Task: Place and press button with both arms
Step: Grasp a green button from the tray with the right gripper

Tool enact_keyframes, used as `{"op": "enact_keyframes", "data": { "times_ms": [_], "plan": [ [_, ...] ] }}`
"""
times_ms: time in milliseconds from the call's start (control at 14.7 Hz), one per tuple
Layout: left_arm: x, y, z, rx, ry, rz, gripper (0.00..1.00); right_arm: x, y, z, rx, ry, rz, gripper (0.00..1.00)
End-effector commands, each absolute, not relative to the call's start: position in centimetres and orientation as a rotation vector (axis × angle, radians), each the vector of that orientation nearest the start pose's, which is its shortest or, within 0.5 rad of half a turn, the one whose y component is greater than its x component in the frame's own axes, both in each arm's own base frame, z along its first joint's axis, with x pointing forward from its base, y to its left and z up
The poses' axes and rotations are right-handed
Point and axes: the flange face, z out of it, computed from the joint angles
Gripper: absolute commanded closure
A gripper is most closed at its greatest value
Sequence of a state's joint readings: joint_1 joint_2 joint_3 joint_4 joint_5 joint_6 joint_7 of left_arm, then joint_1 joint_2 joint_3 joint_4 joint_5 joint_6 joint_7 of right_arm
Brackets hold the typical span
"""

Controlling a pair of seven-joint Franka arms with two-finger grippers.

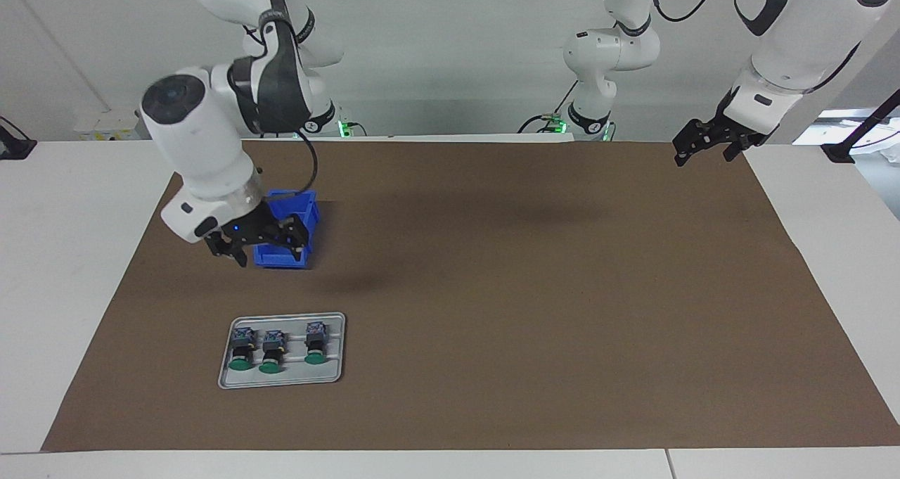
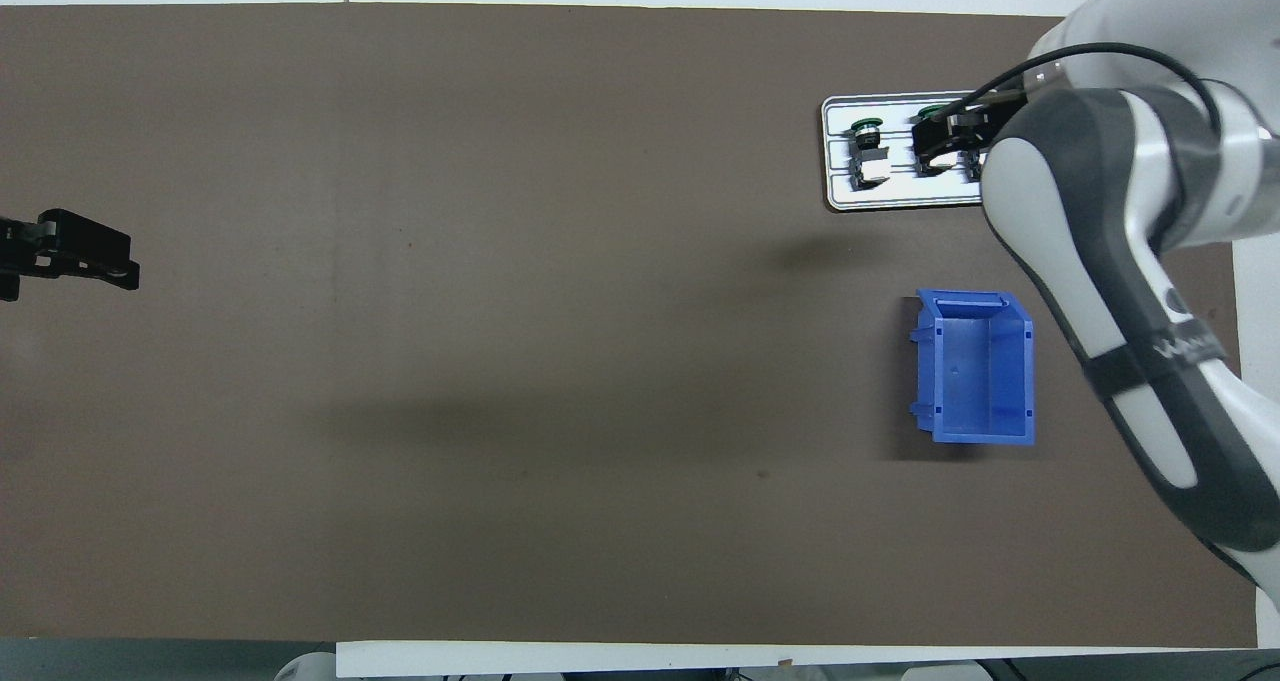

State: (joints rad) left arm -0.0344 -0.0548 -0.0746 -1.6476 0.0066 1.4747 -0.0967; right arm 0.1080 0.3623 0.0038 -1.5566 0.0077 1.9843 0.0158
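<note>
Three green-capped buttons lie side by side on a grey tray (image 1: 336,377) toward the right arm's end of the counter (image 1: 492,289), their caps pointing away from the robots; the button (image 1: 315,341) nearest the counter's middle sits slightly apart from the other two buttons (image 1: 256,350), which lie close together. Nearer to the robots than the tray stands a blue bin (image 2: 975,371), well apart from it. The right gripper (image 1: 256,243) hangs in the air with its jaws spread and nothing between them; in the facing view it shows in front of the bin, above the brown mat (image 1: 527,254) between bin and tray, while in the overhead view it overlaps the tray and covers part of the buttons. The left gripper (image 1: 710,141) waits raised over the mat's edge at the left arm's end, jaws spread too, holding nothing
</note>
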Motion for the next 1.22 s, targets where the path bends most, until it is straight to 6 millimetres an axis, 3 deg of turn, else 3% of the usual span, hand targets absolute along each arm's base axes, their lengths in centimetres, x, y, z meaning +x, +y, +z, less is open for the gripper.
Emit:
{"op": "enact_keyframes", "data": {
  "times_ms": [0, 204, 408, 612, 748, 885, 953, 1021, 1089, 1157],
  "plan": [
    [51.4, -5.4, 61.2, -3.114, 0.008, 0.172, 0.00, 69.2, 7.7, 40.1, -3.109, -0.109, -0.152, 0.01],
    [51.4, -5.4, 61.2, -3.114, 0.015, 0.175, 0.00, 70.2, 8.2, 35.4, -3.100, -0.110, -0.168, 0.01],
    [51.3, -5.4, 60.9, -3.113, 0.023, 0.184, 0.00, 70.2, 8.3, 33.5, -3.102, -0.116, -0.147, 0.08],
    [51.3, -5.4, 60.9, -3.113, 0.008, 0.182, 0.00, 69.3, 9.0, 30.3, -3.100, -0.144, -0.163, 0.12],
    [51.4, -5.4, 61.0, -3.113, 0.018, 0.179, 0.00, 69.3, 9.1, 29.6, -3.100, -0.146, -0.163, 0.19],
    [51.4, -5.4, 61.0, -3.113, 0.020, 0.179, 0.00, 69.2, 9.1, 29.5, -3.101, -0.146, -0.152, 0.35],
    [51.4, -5.4, 61.0, -3.113, 0.020, 0.179, 0.00, 69.1, 9.1, 29.6, -3.102, -0.146, -0.142, 0.52],
    [51.4, -5.4, 61.0, -3.113, 0.020, 0.179, 0.00, 69.1, 9.2, 29.6, -3.104, -0.147, -0.123, 0.78],
    [51.4, -5.4, 61.0, -3.113, 0.018, 0.179, 0.00, 69.1, 9.1, 30.2, -3.106, -0.147, -0.102, 0.93],
    [51.4, -5.4, 61.0, -3.113, 0.016, 0.179, 0.00, 69.4, 9.3, 31.1, -3.107, -0.146, -0.085, 1.00]
  ]
}}
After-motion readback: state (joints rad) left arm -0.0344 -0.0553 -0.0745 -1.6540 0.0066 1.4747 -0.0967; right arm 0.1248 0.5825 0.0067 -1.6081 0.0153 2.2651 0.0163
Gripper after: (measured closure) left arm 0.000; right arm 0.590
